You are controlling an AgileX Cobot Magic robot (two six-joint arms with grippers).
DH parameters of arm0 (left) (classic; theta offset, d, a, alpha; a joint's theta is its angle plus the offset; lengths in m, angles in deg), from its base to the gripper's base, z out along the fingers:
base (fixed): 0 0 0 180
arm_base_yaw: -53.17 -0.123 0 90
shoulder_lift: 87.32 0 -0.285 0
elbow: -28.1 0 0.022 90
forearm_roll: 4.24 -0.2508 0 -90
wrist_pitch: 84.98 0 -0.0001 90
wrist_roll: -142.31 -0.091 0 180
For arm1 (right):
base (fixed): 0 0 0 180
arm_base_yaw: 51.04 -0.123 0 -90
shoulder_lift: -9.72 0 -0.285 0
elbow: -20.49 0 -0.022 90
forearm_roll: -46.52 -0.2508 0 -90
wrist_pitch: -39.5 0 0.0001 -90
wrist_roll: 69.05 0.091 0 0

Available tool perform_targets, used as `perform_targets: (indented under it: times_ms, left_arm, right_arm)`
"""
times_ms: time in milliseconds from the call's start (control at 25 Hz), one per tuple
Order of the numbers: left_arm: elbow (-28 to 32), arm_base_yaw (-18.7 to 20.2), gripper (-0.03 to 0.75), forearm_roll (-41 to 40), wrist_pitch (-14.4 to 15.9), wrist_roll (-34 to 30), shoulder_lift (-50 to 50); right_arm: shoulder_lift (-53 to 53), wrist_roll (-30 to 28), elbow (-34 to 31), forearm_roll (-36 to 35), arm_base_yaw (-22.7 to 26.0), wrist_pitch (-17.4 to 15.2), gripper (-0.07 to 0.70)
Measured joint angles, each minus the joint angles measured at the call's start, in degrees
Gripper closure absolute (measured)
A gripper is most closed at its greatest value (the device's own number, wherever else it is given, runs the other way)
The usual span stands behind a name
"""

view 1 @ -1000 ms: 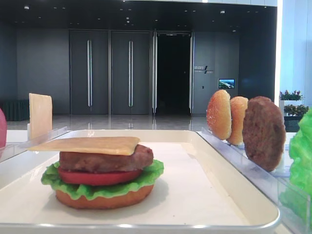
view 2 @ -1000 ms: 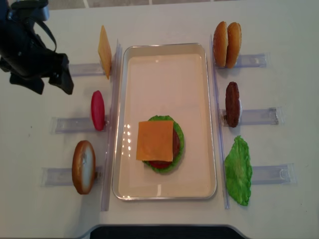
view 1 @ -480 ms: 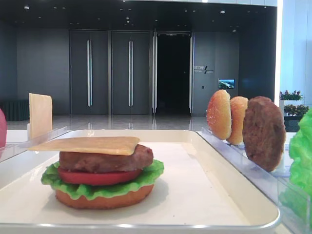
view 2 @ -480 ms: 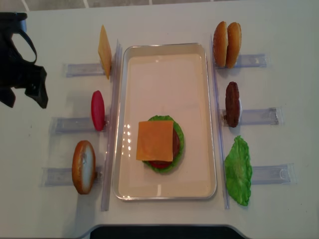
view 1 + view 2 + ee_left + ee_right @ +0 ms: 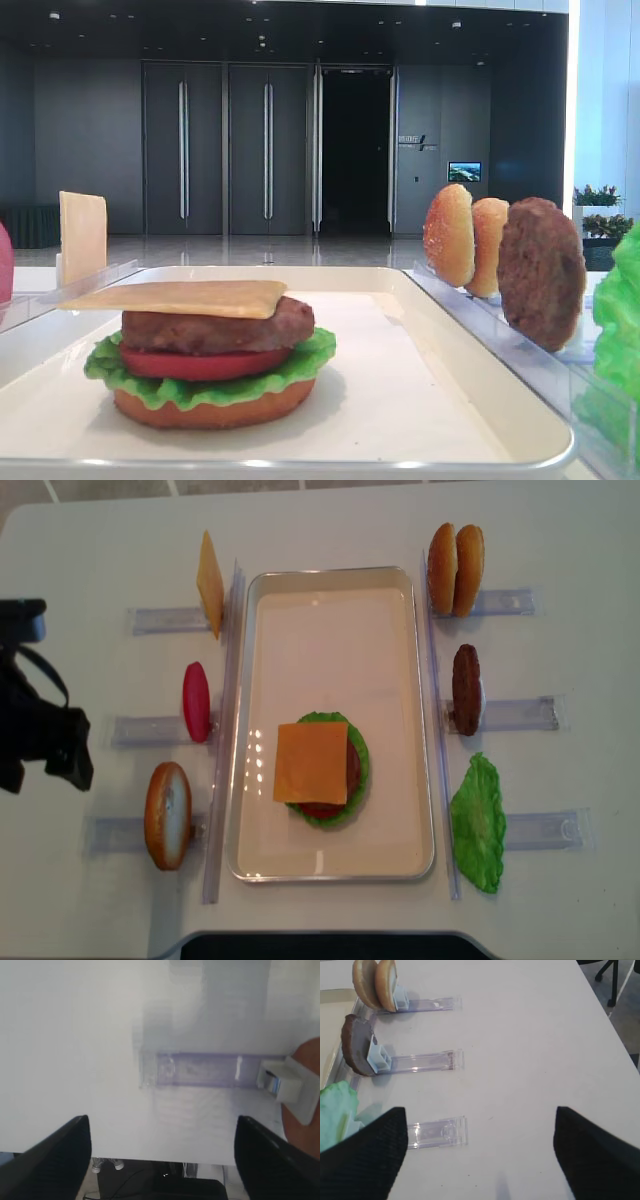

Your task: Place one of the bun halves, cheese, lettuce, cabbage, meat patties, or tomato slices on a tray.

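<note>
At the far left of the white counter point(image 5: 330, 520), the left end effector point(image 5: 40, 750) is seen spread wide and empty, near a bun half point(image 5: 167, 815) propped in a clear rack point(image 5: 120, 833). A tomato slice point(image 5: 196, 702) and a spare cheese slice point(image 5: 210, 583) are racked beyond it. On the tray point(image 5: 330, 580), the cheese point(image 5: 312, 762) is laid flat atop patty, tomato, lettuce and bun. To the right, two bun halves point(image 5: 455, 569), a meat patty point(image 5: 466, 689) and lettuce point(image 5: 479, 823) are racked. The right end effector point(image 5: 480, 1155) is held wide, empty.

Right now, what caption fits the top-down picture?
Cheese tops the burger stack on the tray; open left gripper beside.
</note>
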Motion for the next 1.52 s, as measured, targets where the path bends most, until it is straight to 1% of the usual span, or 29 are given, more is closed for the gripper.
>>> perform_targets:
  times_ms: [160,320,440,560,880,1160,1280,1520]
  left_arm:
    - [7.5,0.0,0.024,1.4,-1.7,0.1,-9.2]
    - [13.5,0.0,0.024,2.3,-2.6,0.1,-19.0]
    - [16.6,0.0,0.024,2.4,-3.1,0.2,-27.4]
    - [18.5,0.0,0.024,2.4,-3.2,0.2,-35.5]
    - [18.9,0.0,0.024,2.4,-3.0,0.7,-55.6]
    - [19.3,0.0,0.024,2.4,-2.4,0.8,-70.2]
    - [19.3,0.0,0.024,2.4,-1.7,0.8,-73.9]
    - [19.3,0.0,0.024,2.4,-1.6,0.8,-74.2]
  right_arm:
    - [0.0,0.0,0.0,0.0,0.0,0.0,0.039]
    - [0.0,0.0,0.0,0.0,0.0,0.0,0.039]
    - [0.0,0.0,0.0,0.0,0.0,0.0,0.039]
    - [0.0,0.0,0.0,0.0,0.0,0.0,0.039]
    - [0.0,0.0,0.0,0.0,0.0,0.0,0.039]
    - [0.0,0.0,0.0,0.0,0.0,0.0,0.039]
    - [0.0,0.0,0.0,0.0,0.0,0.0,0.039]
    - [0.0,0.0,0.0,0.0,0.0,0.0,0.039]
